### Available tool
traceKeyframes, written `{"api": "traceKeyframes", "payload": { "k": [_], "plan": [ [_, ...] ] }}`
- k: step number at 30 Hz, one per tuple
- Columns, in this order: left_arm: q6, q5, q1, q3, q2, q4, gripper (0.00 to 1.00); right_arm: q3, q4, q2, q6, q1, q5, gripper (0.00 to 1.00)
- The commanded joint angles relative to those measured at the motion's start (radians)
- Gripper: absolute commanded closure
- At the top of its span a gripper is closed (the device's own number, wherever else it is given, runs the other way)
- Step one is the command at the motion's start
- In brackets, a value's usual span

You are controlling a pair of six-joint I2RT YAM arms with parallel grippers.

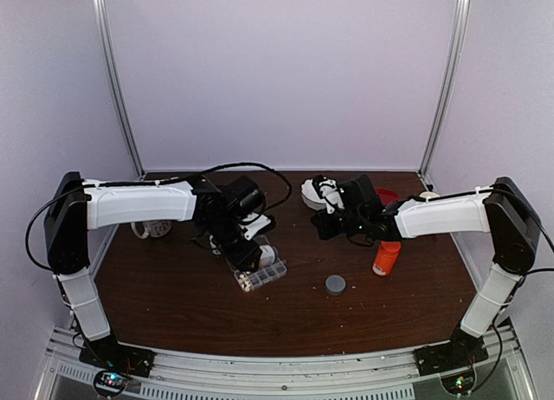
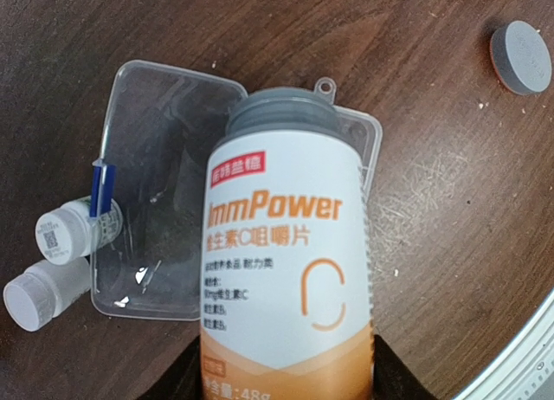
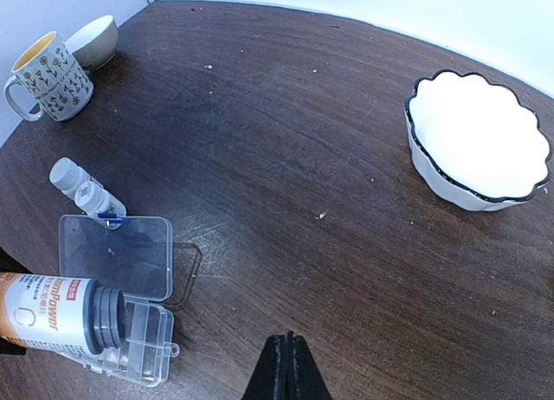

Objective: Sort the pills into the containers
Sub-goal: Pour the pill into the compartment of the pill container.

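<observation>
Over the middle of the table (image 1: 173,305), your left arm stretches out level from its shoulder, wrist bent downward, and the left gripper (image 2: 281,378) clamps the base of the white-and-orange bottle (image 2: 286,244). That bottle is tipped, its uncapped grey neck over the clear organizer box (image 3: 145,338), which sits just left of centre with its lid folded open. Two small white bottles (image 2: 61,235) lie just beside the lid. Your right arm reaches in from the right, and its right gripper (image 3: 287,357), pinched fully together on nothing, hovers above bare wood near the scalloped white bowl (image 3: 480,149). A grey cap (image 2: 521,57) lies apart from the box.
</observation>
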Motion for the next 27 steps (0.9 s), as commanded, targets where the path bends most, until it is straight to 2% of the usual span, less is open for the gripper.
{"api": "traceKeyframes", "payload": {
  "k": [1,4,6,10,13,17,19,21,23,25,27],
  "plan": [
    [0.009,0.014,-0.003,0.04,-0.014,0.009,1.0,0.02,0.0,0.006,-0.009,-0.003,0.001,1.0],
    [0.012,-0.017,-0.004,0.034,0.002,0.016,1.0,0.02,0.0,0.007,-0.009,-0.003,-0.002,1.0],
    [0.008,0.012,-0.004,0.049,0.01,-0.004,1.0,0.019,-0.001,0.005,-0.011,-0.003,0.003,1.0],
    [0.009,-0.002,-0.004,0.012,-0.001,0.053,1.0,0.019,-0.001,0.004,-0.01,-0.003,0.003,1.0],
    [0.005,0.005,-0.005,0.06,0.023,-0.016,1.0,0.018,-0.003,0.002,-0.011,-0.003,0.004,1.0],
    [0.012,-0.017,-0.007,0.02,-0.007,0.038,1.0,0.018,-0.003,0.0,-0.011,-0.003,0.004,1.0],
    [0.011,-0.054,-0.004,0.051,0.03,-0.015,1.0,0.017,-0.003,0.0,-0.012,-0.003,0.006,1.0],
    [0.004,-0.018,-0.009,0.072,0.032,-0.035,1.0,0.016,-0.003,-0.002,-0.012,-0.003,0.009,1.0],
    [0.004,0.015,-0.011,0.048,0.008,0.013,1.0,0.018,-0.002,0.0,-0.012,-0.003,0.008,1.0],
    [0.006,-0.018,-0.011,0.03,0.009,0.031,1.0,0.018,-0.002,-0.001,-0.012,-0.003,0.006,1.0],
    [0.003,-0.02,-0.01,0.07,0.033,-0.029,1.0,0.017,-0.004,0.0,-0.013,-0.002,0.007,1.0]
  ]
}}
